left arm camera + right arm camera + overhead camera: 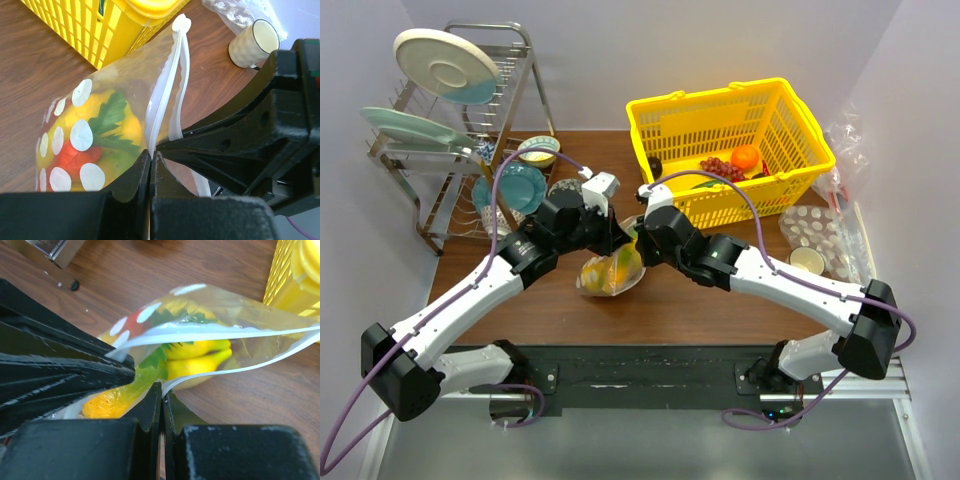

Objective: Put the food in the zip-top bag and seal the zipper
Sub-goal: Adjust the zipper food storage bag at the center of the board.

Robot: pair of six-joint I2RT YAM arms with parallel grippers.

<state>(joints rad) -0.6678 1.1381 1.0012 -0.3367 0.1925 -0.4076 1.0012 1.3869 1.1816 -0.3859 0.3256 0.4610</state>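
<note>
The zip-top bag (610,275) is held up by its mouth between the two arms, its wall printed with white dots. A yellow banana bunch (200,357) and an orange-yellow fruit (107,402) show through it. Whether the green and red patches (107,117) are print or food I cannot tell. The zipper (172,85) stands parted into two white strips. My left gripper (151,154) is shut on one strip. My right gripper (162,387) is shut on the other strip (240,367), close beside the left one. Both grippers meet just behind the bag (625,242).
The yellow basket (790,115) stands behind and to the right, holding red grapes (720,165) and a round orange (745,155). A dish rack with plates (450,120) fills the back left. A cup (807,260) and clear plastic bags (820,230) sit at the right.
</note>
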